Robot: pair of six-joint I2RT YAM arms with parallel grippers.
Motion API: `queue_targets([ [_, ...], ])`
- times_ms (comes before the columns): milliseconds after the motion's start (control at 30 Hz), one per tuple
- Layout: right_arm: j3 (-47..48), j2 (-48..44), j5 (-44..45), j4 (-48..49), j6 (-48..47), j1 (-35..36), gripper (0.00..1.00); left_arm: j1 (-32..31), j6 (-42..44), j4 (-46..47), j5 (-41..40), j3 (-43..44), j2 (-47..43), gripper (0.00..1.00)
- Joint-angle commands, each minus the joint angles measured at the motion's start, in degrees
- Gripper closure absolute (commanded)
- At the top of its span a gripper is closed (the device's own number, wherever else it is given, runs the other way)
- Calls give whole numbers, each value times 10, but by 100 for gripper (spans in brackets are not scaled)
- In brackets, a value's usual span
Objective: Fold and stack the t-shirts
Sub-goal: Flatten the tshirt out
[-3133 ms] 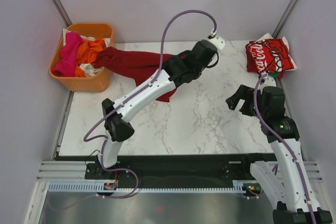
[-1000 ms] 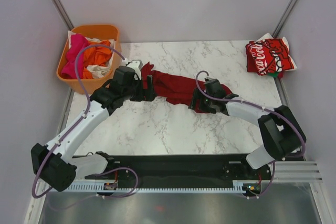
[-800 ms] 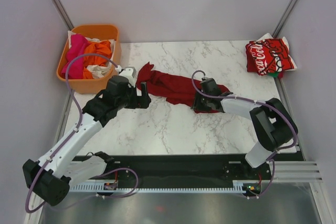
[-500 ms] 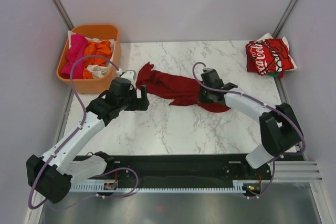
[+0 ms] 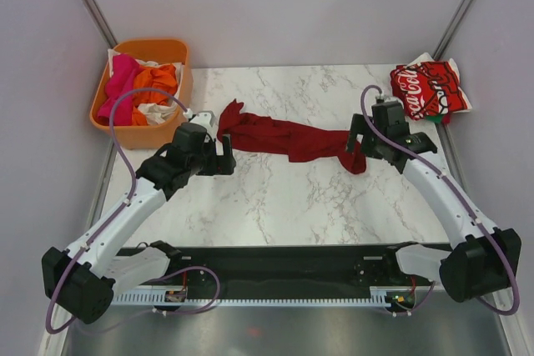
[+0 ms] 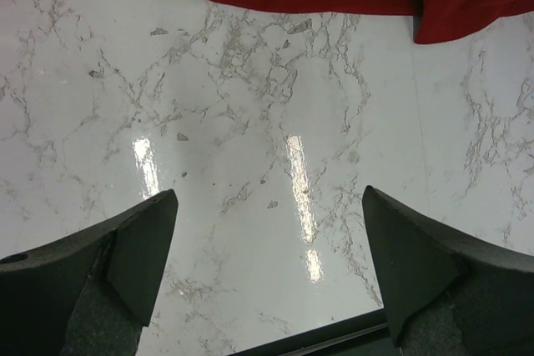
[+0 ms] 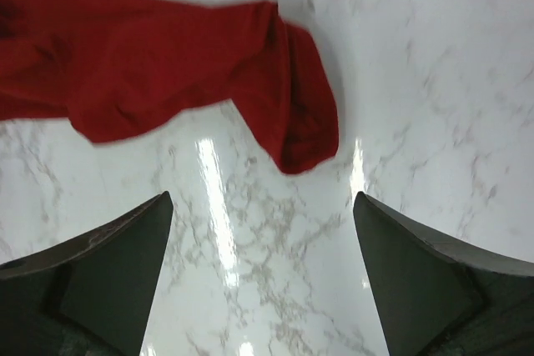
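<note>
Now the left tool (image 6: pixel 267 206) and right tool (image 7: pixel 263 206) both gape wide, holding nothing, flanking the dark-red t-shirt (image 5: pixel 288 137) strung across the tabletop (image 5: pixel 284 202).

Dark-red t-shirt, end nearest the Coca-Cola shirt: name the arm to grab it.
Probably right: the right gripper, open, hovers beside that end of the dark-red t-shirt; the left gripper is at the opposite end.

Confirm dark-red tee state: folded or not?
Not folded. The dark-red tee lies as a long rumpled strip on the marble table.
</note>
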Motion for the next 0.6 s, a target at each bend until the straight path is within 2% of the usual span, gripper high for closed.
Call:
queue_targets([
  [0, -55, -27, -97, -8, 43, 1, 2, 3, 14, 15, -4, -7, -8, 1],
  [133, -148, -34, -238, 126, 113, 22, 7, 3, 12, 15, -3, -1, 3, 1],
  [367, -138, 121, -221, 256, 145, 100, 12, 6, 14, 15, -2, -5, -4, 1],
  [567, -38, 266, -150, 238, 116, 156, 16, 6, 13, 14, -4, -7, -14, 1],
])
